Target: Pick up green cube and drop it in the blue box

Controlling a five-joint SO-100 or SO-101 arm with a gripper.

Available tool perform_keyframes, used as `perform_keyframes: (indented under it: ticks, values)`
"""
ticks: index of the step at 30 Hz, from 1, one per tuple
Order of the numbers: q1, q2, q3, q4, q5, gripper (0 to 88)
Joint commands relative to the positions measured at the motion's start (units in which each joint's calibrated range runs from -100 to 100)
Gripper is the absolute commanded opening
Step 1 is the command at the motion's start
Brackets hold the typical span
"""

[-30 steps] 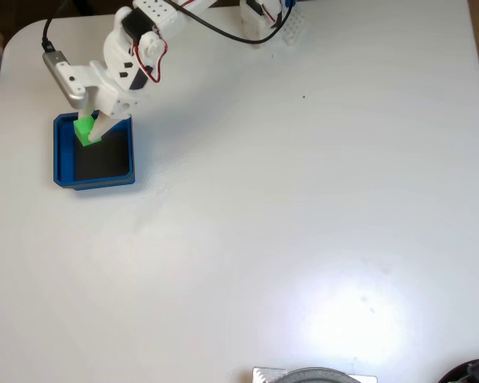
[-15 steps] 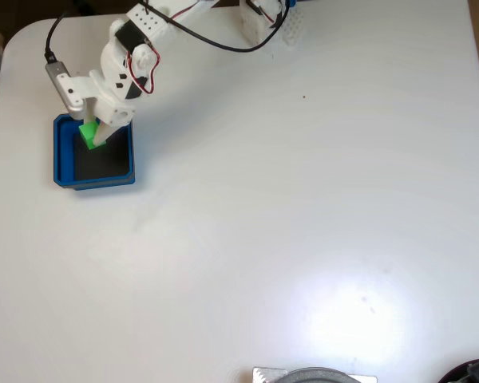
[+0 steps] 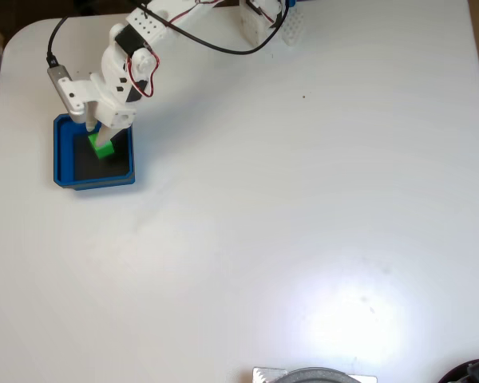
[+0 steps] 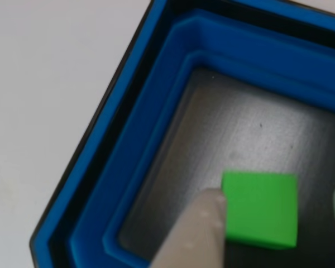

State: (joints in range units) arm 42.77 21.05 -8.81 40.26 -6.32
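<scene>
Now I am at the release step, I think: my hand (image 3: pixel 101 140) hangs over the upper part of the blue box (image 3: pixel 62 152) in the fixed view, and the green cube (image 3: pixel 103 147) sits between my fingers, inside the box walls. In the other view the green cube (image 4: pixel 261 209) appears above the dark floor of the blue box (image 4: pixel 156 128), with one pale finger (image 4: pixel 198 231) touching its left side and a second pale tip at the right edge of the picture, a little apart from the cube. So my fingers look parted more than the cube is wide, but whether the cube already rests on the floor or hangs against one finger, I cannot tell.

My next move, as I judge it, is to spread the fingers fully and lift straight up, so that the finger does not drag the cube toward the wall.

The white tabletop (image 3: pixel 303 223) is smooth, with a bright glare patch near its lower right. My base (image 3: pixel 263 20) stands at the top edge with black cables (image 3: pixel 215 40) running to it, and a grey round object (image 3: pixel 315 375) shows at the bottom edge.
</scene>
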Motion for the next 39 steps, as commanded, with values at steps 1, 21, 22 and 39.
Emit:
perform_keyframes:
  ticks: [1,21,22,39]
  values:
    - [0.21,-0.90,-3.48,-0.92,-0.05,16.5]
    - [0.52,-12.02,2.08,-0.67,0.00,15.5]
    - [0.52,-13.61,3.34,-0.67,0.00,15.5]
    - [0.29,-41.96,30.72,-0.67,0.20,4.4]
